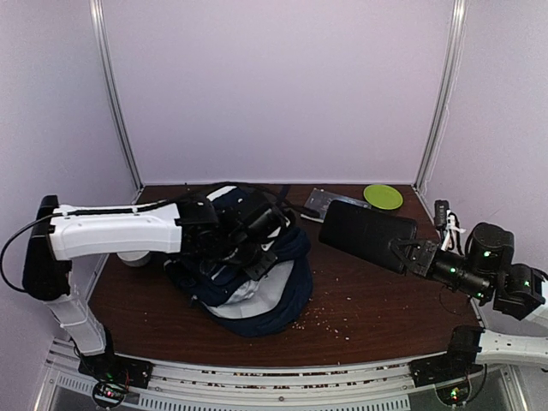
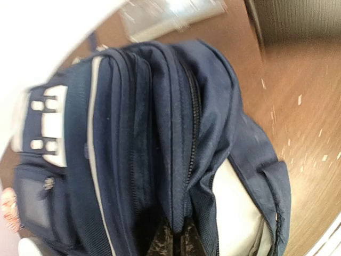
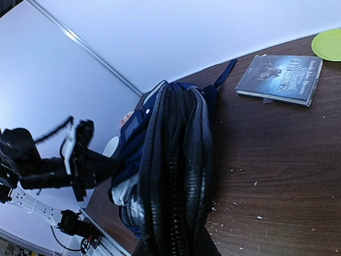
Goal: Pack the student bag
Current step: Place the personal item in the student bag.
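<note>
L arm reaches rightward over the backpack [image 1: 287, 257], which lies heaped on the tabletop [image 1: 385, 300], centre-left. Left hand [image 1: 270, 227] sits at top of backpack, fingers together, pinching a fabric fold next to the zip. Wrist view shows the opening w/ pale lining beside that fold. Crumbs [image 1: 330, 318] are scattered on tabletop just right of backpack. At rear, near back wall: book [image 1: 318, 203] lying flat, green plate [image 1: 383, 196] to its right. Right hand [image 1: 411, 253] is clamped on right end of a flat black case [image 1: 364, 229], held tilted and clear of tabletop, between backpack and R arm.
</note>
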